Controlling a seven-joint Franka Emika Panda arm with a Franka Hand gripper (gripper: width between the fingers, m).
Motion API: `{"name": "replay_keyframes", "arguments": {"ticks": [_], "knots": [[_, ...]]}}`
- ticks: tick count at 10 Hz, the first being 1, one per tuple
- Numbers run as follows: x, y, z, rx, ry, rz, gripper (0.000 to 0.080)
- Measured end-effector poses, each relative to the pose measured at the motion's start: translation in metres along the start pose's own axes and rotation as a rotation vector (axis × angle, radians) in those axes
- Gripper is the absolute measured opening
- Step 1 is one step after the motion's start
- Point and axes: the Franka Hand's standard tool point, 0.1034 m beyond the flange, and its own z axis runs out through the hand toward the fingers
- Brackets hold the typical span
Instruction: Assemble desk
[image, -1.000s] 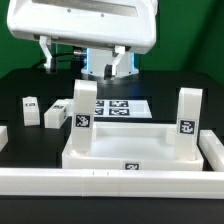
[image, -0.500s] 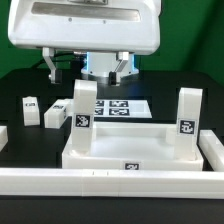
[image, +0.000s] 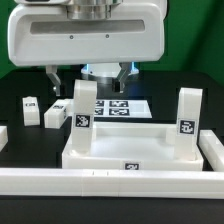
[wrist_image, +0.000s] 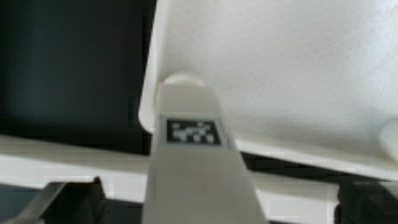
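Gripper (image: 87, 80) is spread wide and holds nothing; in the wrist view the left leg (wrist_image: 192, 140) sits between the fingertips (wrist_image: 64, 196) with a clear gap on each side. In the exterior view the left leg (image: 82, 108) stands upright in the tabletop (image: 130, 150) corner on the exterior view's left, and the right leg (image: 187, 112) stands upright in the opposite corner. One loose leg (image: 30, 107) and a second loose leg (image: 54, 116) are on the table (image: 165, 100) left of the tabletop, with the marker board (image: 118, 106) behind it and the front rail (image: 100, 182) just before it.
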Motion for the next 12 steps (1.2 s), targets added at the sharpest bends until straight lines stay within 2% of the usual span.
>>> {"name": "replay_keyframes", "arguments": {"ticks": [2,3,4,6,9,11,12], "knots": [[0.000,0.000,0.001,0.000,-0.001,0.000,0.0649],[-0.001,0.001,0.001,-0.011,-0.005,-0.015,0.0649],[-0.001,0.005,0.002,-0.039,-0.013,-0.045,0.0649],[0.000,0.008,0.001,-0.062,-0.015,-0.072,0.0649],[-0.001,0.011,0.001,-0.053,-0.014,-0.066,0.0640],[-0.001,0.010,0.001,-0.053,-0.014,-0.067,0.0309],[-0.001,0.010,0.001,-0.053,-0.014,-0.067,0.0309]]}}
